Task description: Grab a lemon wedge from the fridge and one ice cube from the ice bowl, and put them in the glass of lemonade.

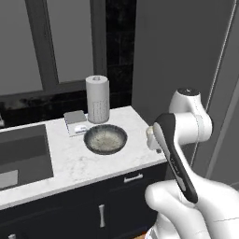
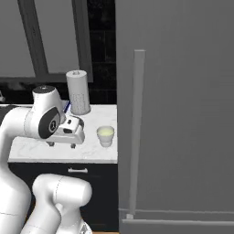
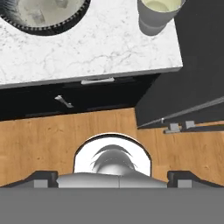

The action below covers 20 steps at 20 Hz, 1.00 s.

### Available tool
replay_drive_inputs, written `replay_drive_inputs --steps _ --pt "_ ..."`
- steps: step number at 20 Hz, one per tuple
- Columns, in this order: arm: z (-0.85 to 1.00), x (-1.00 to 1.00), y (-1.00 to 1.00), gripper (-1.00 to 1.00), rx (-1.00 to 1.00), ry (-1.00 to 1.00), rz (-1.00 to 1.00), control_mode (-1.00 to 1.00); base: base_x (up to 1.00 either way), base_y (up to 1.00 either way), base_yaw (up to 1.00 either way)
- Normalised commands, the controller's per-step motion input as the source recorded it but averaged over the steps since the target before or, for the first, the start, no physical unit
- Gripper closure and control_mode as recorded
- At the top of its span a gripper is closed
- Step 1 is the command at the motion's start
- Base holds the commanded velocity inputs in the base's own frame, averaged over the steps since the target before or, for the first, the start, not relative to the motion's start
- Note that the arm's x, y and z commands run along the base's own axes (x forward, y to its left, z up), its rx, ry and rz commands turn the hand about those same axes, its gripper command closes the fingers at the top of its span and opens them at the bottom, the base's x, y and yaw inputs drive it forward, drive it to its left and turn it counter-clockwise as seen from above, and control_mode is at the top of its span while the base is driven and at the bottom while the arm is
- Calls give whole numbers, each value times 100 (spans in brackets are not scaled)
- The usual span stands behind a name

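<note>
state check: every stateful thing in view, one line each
fridge: door shut
gripper: open, empty, above the counter edge
glass of lemonade: upright, holds pale yellow liquid
ice bowl: upright on counter, contents unclear
paper-towel roll: standing upright
drawer: closed

a: what sits on the marble counter (image 1: pixel 70 163)?
b: the ice bowl (image 1: pixel 105 138) near its right end, a tall paper-towel roll (image 1: pixel 97 99) upright behind it by the back edge, a small grey pad (image 1: pixel 75 117) beside the roll.
a: and left?
b: a dark sink (image 1: pixel 23 154). the white arm (image 1: pixel 179 149) rises at lower right.
</note>
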Motion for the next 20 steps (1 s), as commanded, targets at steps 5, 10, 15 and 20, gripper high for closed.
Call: replay_drive_inputs --steps 5,10,15,20 --pt "0 0 0 -100 0 0 0 100 68 59 -37" --pt "-8 13 18 -100 0 -2 -6 -100 49 63 -29" --pt "-17 68 81 -100 0 -1 -30 -100 0 0 0" --pt "-26 58 94 -100 0 0 -19 -100 0 0 0"
